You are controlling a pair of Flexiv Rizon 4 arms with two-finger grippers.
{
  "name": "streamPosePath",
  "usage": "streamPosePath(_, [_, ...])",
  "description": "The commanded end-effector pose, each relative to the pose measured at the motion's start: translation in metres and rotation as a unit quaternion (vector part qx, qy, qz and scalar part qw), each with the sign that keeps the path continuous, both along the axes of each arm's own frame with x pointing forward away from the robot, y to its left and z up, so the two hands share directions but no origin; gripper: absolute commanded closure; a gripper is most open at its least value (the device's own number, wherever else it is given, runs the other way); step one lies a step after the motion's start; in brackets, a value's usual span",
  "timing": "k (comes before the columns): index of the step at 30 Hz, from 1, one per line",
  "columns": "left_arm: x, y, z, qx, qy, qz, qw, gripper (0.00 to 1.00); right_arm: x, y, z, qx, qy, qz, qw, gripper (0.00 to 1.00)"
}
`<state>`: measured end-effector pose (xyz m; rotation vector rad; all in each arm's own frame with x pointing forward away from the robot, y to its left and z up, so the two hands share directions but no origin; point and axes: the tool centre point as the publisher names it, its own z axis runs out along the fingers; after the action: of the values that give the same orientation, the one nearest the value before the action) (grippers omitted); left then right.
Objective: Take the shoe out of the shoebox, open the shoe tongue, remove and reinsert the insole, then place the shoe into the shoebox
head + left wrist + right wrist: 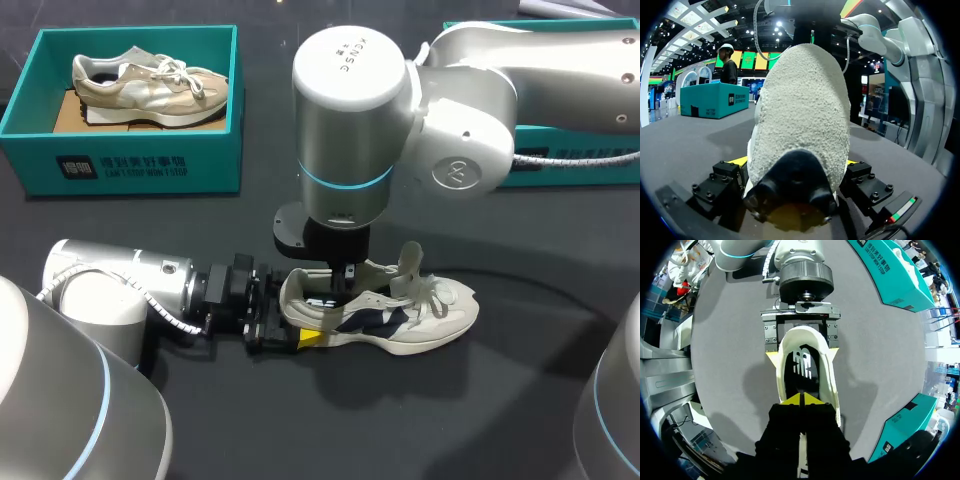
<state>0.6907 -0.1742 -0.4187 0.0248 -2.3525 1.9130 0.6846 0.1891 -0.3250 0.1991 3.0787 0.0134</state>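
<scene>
Head view: left gripper (293, 322) clamps shoe (432, 320)

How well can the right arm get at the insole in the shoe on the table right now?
Probably yes: the right gripper is down in the opening of the shoe, over the insole; the tongue stands lifted clear, and the left gripper clamps the heel.

The shoe (430, 320) on the dark grey counter (500, 400) is cream with navy side panels; its insole (801, 365) is black with a white mark. The shoebox (130, 165) at the counter's far left corner is teal with black lettering, holding a beige-and-white shoe (150, 85). The right jaws' fingertips (791, 400) are bright yellow.
</scene>
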Motion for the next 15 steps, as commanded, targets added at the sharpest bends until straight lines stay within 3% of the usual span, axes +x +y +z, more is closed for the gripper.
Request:
streamPosePath(1, [-0.001, -0.002, -0.003, 0.000, 0.000, 0.001, 1.000, 1.00, 0.000, 0.002, -0.014, 0.004, -0.001, -0.008, 1.000, 1.00])
streamPosePath(15, [-0.001, -0.002, -0.003, 0.000, 0.000, 0.001, 1.000, 1.00, 0.010, 0.003, -0.036, 0.014, -0.010, -0.008, 1.000, 1.00])
